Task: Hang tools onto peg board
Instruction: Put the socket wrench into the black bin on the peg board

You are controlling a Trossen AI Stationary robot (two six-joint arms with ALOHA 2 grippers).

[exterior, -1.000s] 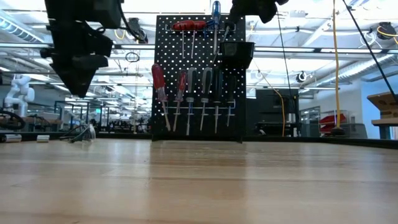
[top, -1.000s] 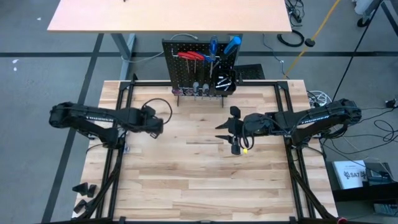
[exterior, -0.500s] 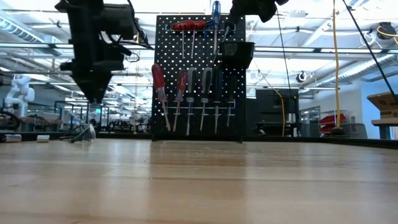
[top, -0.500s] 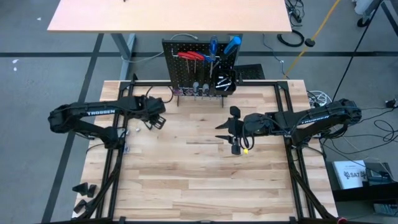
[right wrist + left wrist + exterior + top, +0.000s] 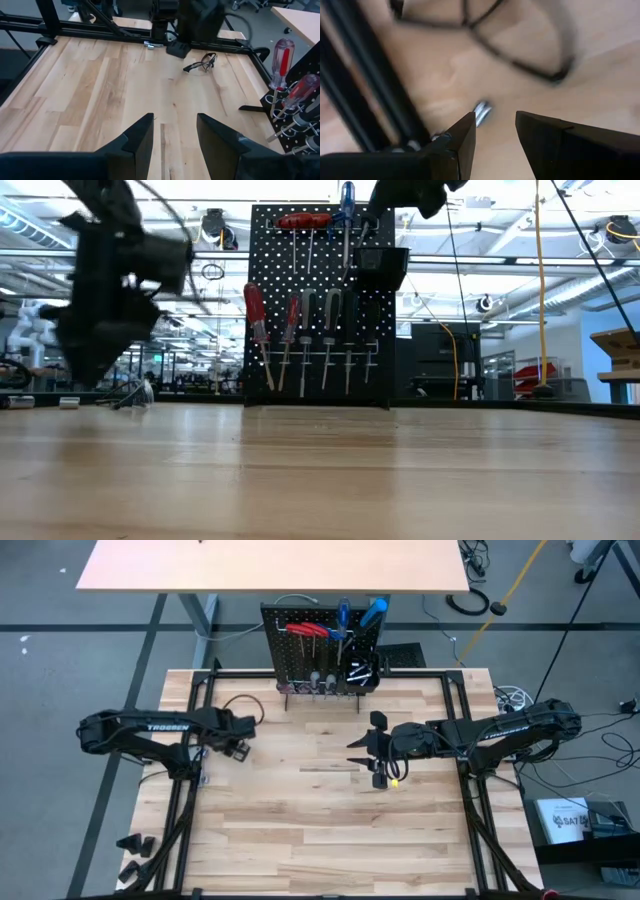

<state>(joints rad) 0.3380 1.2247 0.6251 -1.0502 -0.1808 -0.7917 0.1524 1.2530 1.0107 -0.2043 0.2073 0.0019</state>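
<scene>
We look down on a tan wooden table (image 5: pixel 300 830) with the peg board (image 5: pixel 322 650) upright at its far edge, red- and blue-handled screwdrivers (image 5: pixel 292 330) hanging on it. Our left gripper (image 5: pixel 238 743) hovers over the table's left side, fingers (image 5: pixel 462 137) spread with nothing between them; just ahead of it lie the black-framed glasses (image 5: pixel 201 62) and a small silver metal piece (image 5: pixel 481 110), both on the wood, apart from the fingers. Our right gripper (image 5: pixel 375 752) hangs near mid-table, in front of the board, likewise parted and empty.
</scene>
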